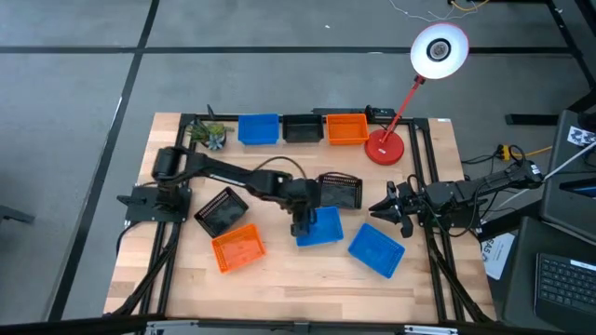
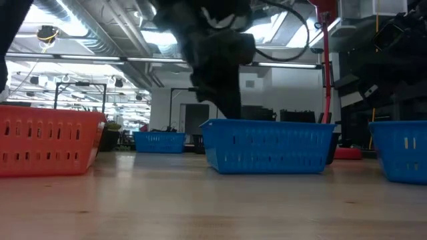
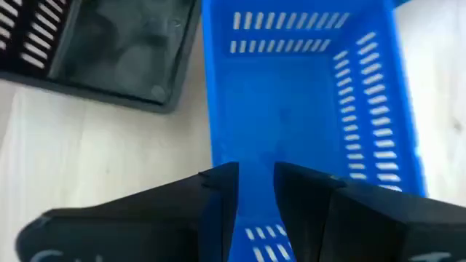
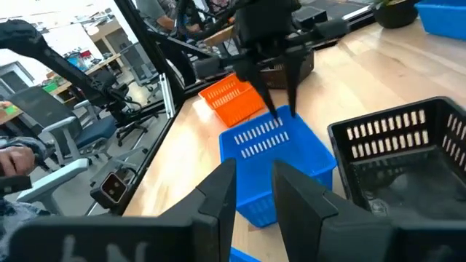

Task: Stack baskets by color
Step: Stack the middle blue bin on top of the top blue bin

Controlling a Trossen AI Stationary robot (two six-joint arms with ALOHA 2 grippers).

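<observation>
Jaws of the left gripper narrowly parted over the inside of a blue basket at table centre; jaws of the right gripper a narrow gap apart, empty, hovering by the right edge. Left fingertips masked by the arm from above, plain in the wrist view. Black basket just behind, a second blue basket rightward.
</observation>
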